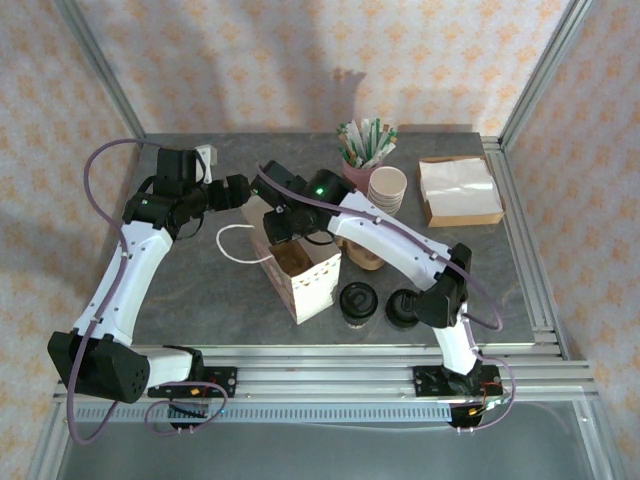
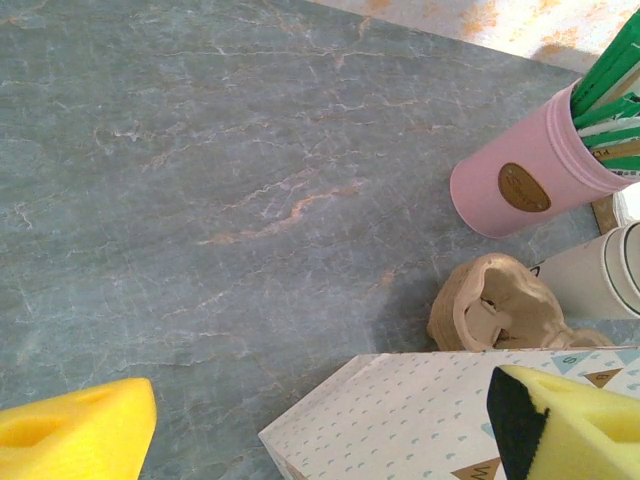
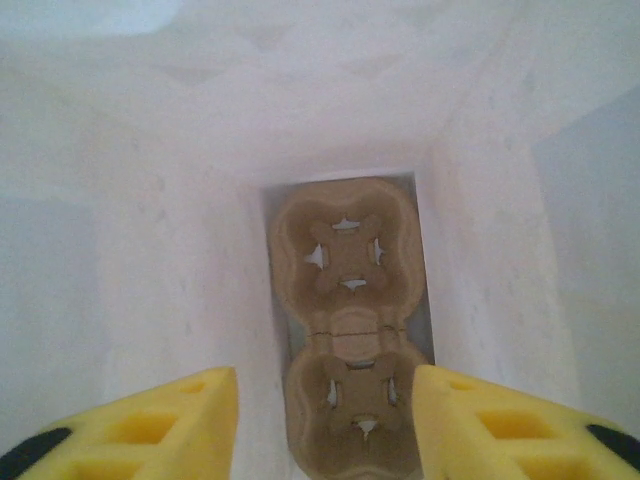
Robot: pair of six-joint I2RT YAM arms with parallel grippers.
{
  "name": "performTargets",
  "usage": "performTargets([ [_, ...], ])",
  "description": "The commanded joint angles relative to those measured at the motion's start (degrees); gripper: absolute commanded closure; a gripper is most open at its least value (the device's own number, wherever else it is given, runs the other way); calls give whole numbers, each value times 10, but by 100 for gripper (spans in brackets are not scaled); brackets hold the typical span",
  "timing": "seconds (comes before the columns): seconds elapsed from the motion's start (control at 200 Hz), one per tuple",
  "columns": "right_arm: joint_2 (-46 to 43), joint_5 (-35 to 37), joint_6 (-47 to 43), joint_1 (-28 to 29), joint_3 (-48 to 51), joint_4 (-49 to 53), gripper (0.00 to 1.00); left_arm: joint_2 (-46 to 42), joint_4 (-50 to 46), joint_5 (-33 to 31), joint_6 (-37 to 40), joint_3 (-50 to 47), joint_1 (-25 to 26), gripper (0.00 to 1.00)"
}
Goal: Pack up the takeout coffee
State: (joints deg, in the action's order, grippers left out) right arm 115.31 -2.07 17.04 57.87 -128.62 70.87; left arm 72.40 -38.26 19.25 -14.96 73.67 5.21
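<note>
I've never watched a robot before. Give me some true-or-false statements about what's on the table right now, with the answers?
1. Two takeout coffees stand on the table, outside the paper bag. True.
2. The pulp carrier at the bottom of the bag already holds a cup. False: both its sockets are empty.
3. The pink cup holds green sticks. True.
4. The right gripper is clamped on a coffee. False: its fingers are apart and empty, at the bag's opening.
5. A stack of cream paper cups stands beside the pink cup. True.
</note>
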Motion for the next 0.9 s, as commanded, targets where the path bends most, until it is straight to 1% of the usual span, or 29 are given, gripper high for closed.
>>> performTargets([
  [0.0,-10,18,-14,4,-37,61,58,-2,-1,-12,6,-3,-2,12],
  [0.055,-4,19,-17,3,-54,84,62,-2,-1,-13,6,-3,-1,12],
  [0.14,-1,26,-19,4,-65,103,65,-2,-1,-14,6,-3,-2,12],
  [0.696,-43,40,-30,8,-67,105,65,-1,-3,-21,7,-3,-1,12],
  [0.716,-46,39,-30,8,-67,105,66,-1,-3,-21,7,-4,-1,12],
  [0.786,-61,37,-37,8,-60,98,73,-1,-3,-22,8,-4,-1,12],
  [0.896,-113,46,-45,8,-6,50,77,-1,-4,-26,7,-3,-2,13],
])
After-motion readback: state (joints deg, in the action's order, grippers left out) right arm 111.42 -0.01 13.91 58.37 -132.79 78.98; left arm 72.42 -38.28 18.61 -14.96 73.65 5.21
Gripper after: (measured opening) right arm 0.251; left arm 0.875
